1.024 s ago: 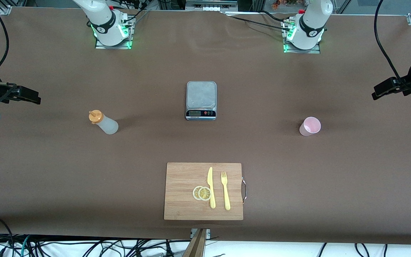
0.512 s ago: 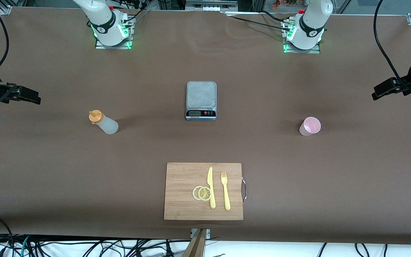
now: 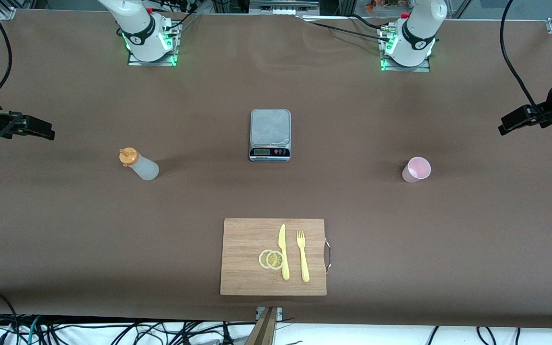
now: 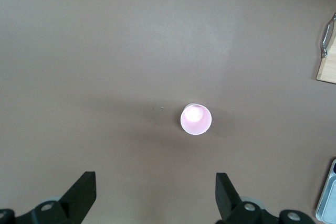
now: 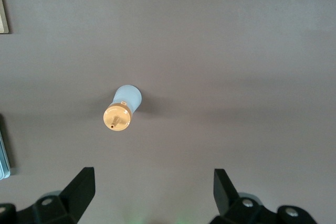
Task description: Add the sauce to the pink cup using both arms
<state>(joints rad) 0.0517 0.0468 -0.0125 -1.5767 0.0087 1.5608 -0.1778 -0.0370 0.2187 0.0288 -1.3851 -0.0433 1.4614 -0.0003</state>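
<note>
The sauce bottle (image 3: 139,164), translucent white with an orange nozzle cap, stands toward the right arm's end of the table. It also shows from above in the right wrist view as the sauce bottle (image 5: 123,109). My right gripper (image 5: 152,184) hangs high above the table, open and empty, apart from the bottle; in the front view the right gripper (image 3: 41,130) is at the table's end. The pink cup (image 3: 416,169) stands upright toward the left arm's end. My left gripper (image 4: 156,187) is open and empty, high over the table near the pink cup (image 4: 196,119). The left gripper (image 3: 508,125) shows at the table's other end.
A steel kitchen scale (image 3: 270,134) sits mid-table between bottle and cup. Nearer the front camera lies a wooden cutting board (image 3: 242,239) with two lemon slices (image 3: 271,259), a yellow knife (image 3: 283,251) and a yellow fork (image 3: 303,255).
</note>
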